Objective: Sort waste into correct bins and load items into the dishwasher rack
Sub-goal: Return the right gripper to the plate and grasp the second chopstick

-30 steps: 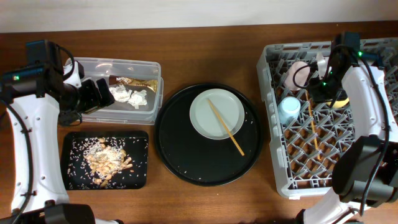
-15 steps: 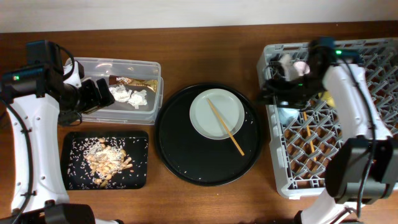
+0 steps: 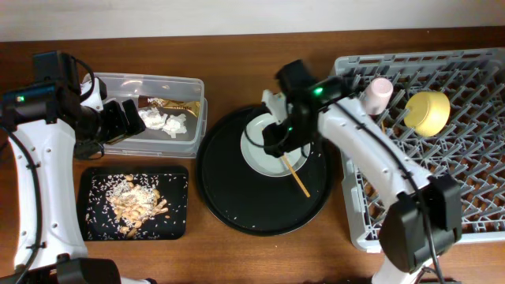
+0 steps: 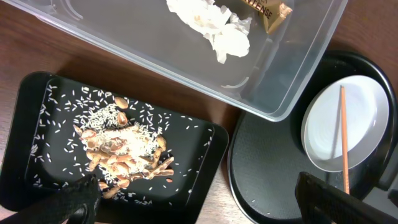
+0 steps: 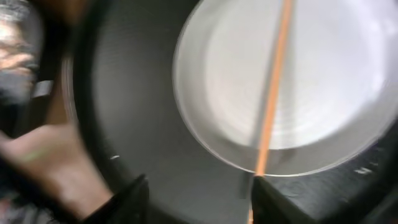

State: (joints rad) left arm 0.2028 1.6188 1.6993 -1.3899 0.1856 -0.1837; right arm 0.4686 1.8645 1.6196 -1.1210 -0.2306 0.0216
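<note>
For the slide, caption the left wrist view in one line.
Clear tub holds crumpled tissue and foil wrapper; flat black tray holds food scraps; a chopstick lies across pale plate.

Your right wrist view is motion-blurred; overhead, the right arm [image 3: 347,130] hides part of the pale round plate [image 3: 264,164].

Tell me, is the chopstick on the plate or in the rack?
Both: one chopstick lies across the pale plate on the round black tray, another is in the rack.

pink cup [image 3: 379,92] 1 | bowl [image 3: 430,111] 1 | plate [image 3: 256,155] 1 | chopstick [image 3: 298,180] 2 | tub [image 3: 150,77] 1 | rack [image 3: 473,181] 1
</note>
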